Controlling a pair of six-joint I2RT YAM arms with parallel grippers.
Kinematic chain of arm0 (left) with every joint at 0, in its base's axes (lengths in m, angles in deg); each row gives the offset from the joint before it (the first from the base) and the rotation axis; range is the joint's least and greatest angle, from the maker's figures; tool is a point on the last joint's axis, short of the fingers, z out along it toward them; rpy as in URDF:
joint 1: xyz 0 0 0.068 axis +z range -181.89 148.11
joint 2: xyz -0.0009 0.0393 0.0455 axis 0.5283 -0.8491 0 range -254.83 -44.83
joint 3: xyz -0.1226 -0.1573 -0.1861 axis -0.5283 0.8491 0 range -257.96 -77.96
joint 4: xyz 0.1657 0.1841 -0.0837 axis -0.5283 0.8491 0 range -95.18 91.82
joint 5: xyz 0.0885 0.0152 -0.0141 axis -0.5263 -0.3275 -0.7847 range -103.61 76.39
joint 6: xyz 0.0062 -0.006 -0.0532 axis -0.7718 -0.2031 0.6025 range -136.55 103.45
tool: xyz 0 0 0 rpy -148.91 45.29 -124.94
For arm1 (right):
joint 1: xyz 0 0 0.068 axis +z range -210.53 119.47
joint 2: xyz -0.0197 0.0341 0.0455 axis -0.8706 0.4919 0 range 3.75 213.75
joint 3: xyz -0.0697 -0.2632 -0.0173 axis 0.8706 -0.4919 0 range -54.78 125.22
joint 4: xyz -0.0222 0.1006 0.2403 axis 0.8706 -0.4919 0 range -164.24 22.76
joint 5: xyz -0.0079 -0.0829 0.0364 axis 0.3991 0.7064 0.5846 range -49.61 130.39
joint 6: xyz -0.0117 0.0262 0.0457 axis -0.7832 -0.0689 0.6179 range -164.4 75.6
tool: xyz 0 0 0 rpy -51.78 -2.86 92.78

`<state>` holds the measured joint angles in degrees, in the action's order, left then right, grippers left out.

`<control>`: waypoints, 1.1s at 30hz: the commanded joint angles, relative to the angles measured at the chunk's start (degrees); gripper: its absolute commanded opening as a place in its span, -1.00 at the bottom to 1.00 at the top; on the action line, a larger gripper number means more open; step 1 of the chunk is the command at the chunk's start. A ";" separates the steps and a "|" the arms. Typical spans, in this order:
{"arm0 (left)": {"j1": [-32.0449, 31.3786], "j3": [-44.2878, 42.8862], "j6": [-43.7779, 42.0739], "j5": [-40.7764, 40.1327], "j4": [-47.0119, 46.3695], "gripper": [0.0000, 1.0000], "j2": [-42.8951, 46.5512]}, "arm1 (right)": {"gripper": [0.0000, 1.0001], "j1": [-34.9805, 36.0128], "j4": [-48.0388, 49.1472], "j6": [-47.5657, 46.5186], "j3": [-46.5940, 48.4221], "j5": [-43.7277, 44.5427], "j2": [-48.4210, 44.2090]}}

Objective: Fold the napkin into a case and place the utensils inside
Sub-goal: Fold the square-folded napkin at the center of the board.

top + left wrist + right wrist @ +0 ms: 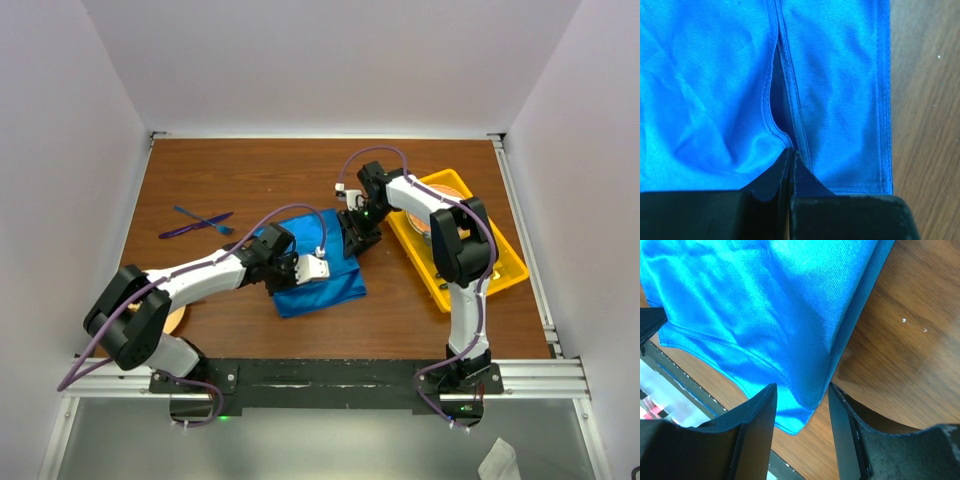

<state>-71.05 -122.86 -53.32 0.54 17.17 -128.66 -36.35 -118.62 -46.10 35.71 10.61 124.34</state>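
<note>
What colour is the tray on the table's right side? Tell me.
Plain yellow. The tray shows best in the top external view.

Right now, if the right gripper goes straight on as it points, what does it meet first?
The napkin: its corner lies between the open fingers of the right gripper. Depth is unclear; the table beneath may come right after.

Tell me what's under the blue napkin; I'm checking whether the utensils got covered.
Along the edges of the napkin only wooden table shows. The utensils lie uncovered, left of it. Under its middle is hidden.
</note>
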 commanded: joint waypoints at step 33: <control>-0.83 0.69 -1.72 -1.58 -0.55 -0.42 -1.86 | -1.00 -0.28 -1.01 -1.65 1.52 -3.71 1.92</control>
<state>-71.68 -122.84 -54.68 -0.16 18.02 -130.14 -36.55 -118.88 -46.99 36.15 8.84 126.42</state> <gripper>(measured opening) 0.290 0.010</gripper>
